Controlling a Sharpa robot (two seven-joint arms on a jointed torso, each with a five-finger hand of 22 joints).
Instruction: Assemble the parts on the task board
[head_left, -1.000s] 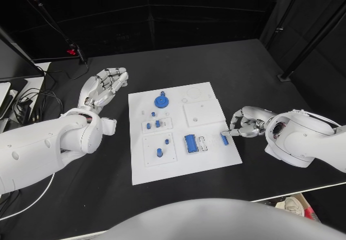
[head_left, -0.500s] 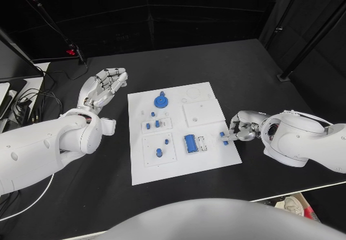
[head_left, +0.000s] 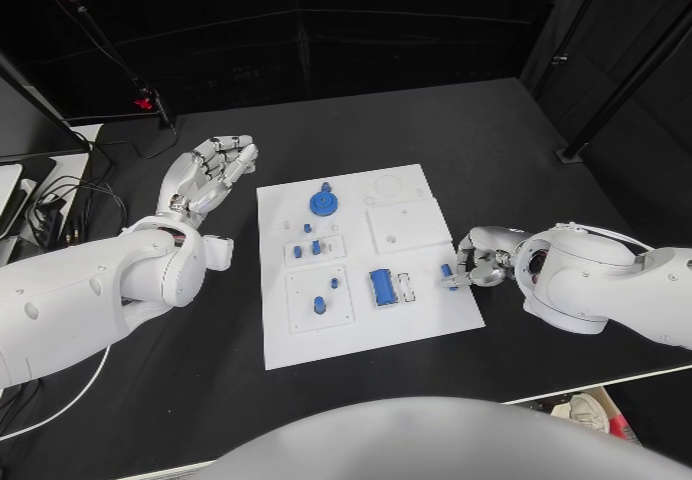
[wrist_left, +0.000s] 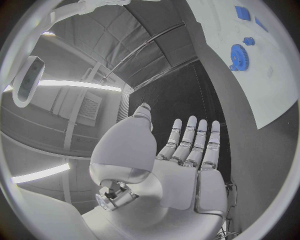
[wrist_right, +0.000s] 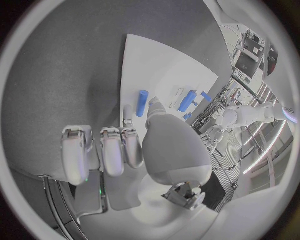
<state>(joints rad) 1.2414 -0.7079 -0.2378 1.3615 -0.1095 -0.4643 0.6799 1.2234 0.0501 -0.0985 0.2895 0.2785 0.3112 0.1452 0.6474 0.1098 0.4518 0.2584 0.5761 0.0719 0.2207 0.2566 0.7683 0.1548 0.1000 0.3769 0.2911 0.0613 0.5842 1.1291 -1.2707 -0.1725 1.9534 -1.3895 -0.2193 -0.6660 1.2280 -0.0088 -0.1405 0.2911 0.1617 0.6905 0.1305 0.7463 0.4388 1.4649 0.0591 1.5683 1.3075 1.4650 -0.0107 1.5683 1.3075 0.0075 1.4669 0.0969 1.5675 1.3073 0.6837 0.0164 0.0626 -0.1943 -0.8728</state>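
The white task board (head_left: 418, 235) lies mid-table. Near its right edge lies a small blue bar (head_left: 447, 273), also in the right wrist view (wrist_right: 142, 103). My right hand (head_left: 485, 257) reaches in from beside that edge, and its thumb (wrist_right: 155, 109) and one fingertip stand on either side of the bar while the other fingers stay curled. My left hand (head_left: 211, 168) is raised open above the table, left of the board's far corner, holding nothing (wrist_left: 187, 150). A blue gear (head_left: 323, 203) (wrist_left: 238, 54) sits at the board's far side.
A larger blue block (head_left: 381, 285) and several small blue pegs (head_left: 306, 248) stand in the board's middle sub-plates. Cables and gear (head_left: 36, 205) crowd the table's left edge. A dark stand foot (head_left: 574, 153) sits at the far right.
My right hand has drawn closer to the board's right edge and brought its fingertips around the small blue bar. The left hand has stayed put.
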